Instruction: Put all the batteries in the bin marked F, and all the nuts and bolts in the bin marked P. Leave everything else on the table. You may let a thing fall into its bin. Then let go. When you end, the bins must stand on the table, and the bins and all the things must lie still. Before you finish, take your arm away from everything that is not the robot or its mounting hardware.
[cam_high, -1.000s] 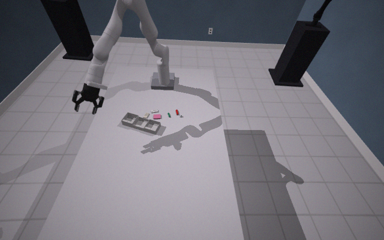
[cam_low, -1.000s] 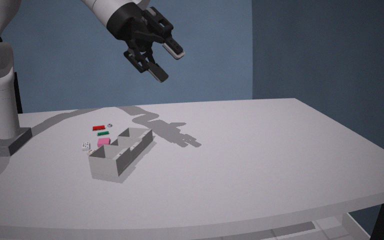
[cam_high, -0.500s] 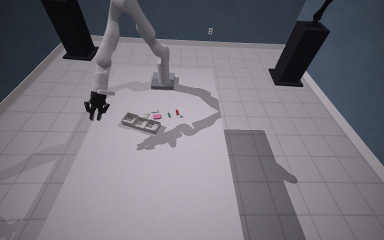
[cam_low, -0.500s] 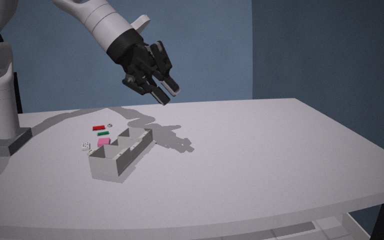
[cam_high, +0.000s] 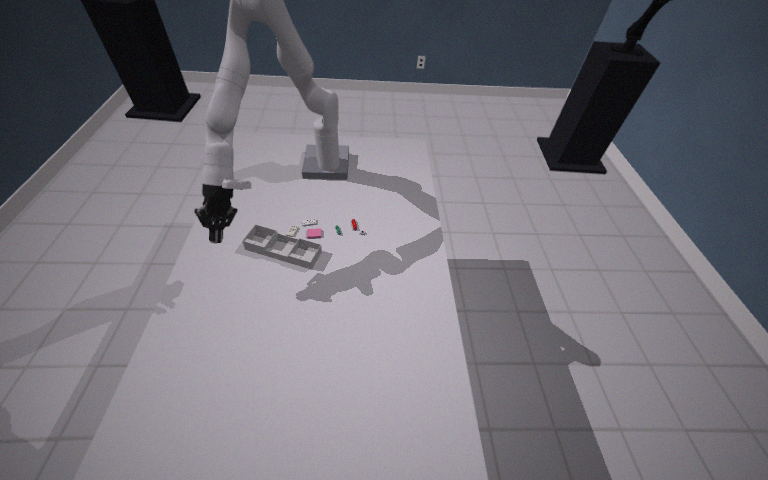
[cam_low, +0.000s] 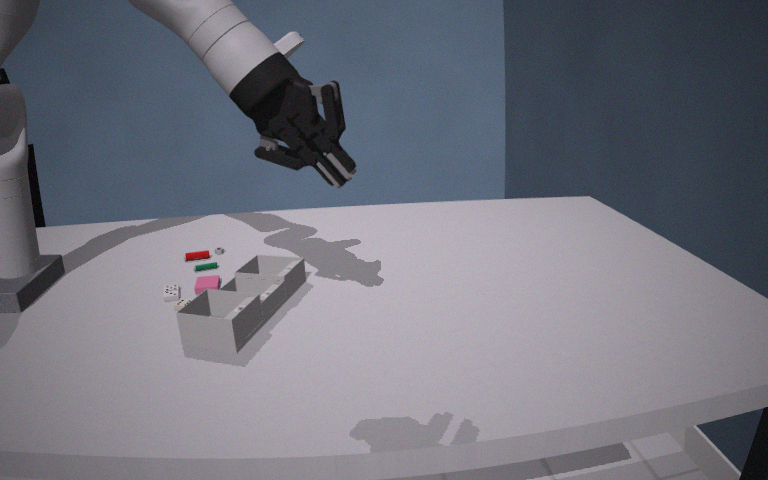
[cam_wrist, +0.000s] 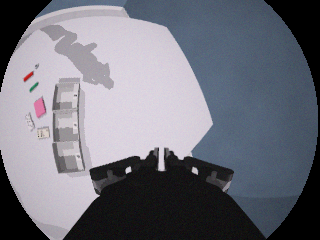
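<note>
Hand (cam_high: 215, 240) (cam_low: 343, 176) (cam_wrist: 161, 153) and all, read across the top view with 12 o'clock at its upper edge, the leftmost item is this black gripper, raised above the surface (cam_high: 283, 367) (cam_low: 509, 311) (cam_wrist: 135, 75), its fingers closed to a narrow slit with nothing between them. Toward its 4 o'clock stands a row of three joined grey bins (cam_high: 277, 255) (cam_low: 206, 333) (cam_wrist: 67, 142), upright on the surface; their letters are too small to read. Just beside the row, at its 12 o'clock, lies a cream spotted block (cam_high: 292, 230) (cam_low: 182, 304) (cam_wrist: 43, 133), with a white spotted block (cam_high: 309, 222) (cam_low: 171, 292) (cam_wrist: 30, 121) at its 2 o'clock. Below the white one, near 6 o'clock, a pink block (cam_high: 313, 233) (cam_low: 207, 284) (cam_wrist: 40, 107) lies flat. At the pink block's 3 o'clock is a green battery (cam_high: 338, 230) (cam_low: 206, 266) (cam_wrist: 34, 87), on its side, outside the bins. A red battery (cam_high: 353, 224) (cam_low: 197, 255) (cam_wrist: 28, 76) lies at the green one's 2 o'clock, also on the surface. Rightmost, a small grey nut (cam_high: 362, 232) (cam_low: 219, 250) (cam_wrist: 36, 66) rests near the red battery, at its 5 o'clock.
</note>
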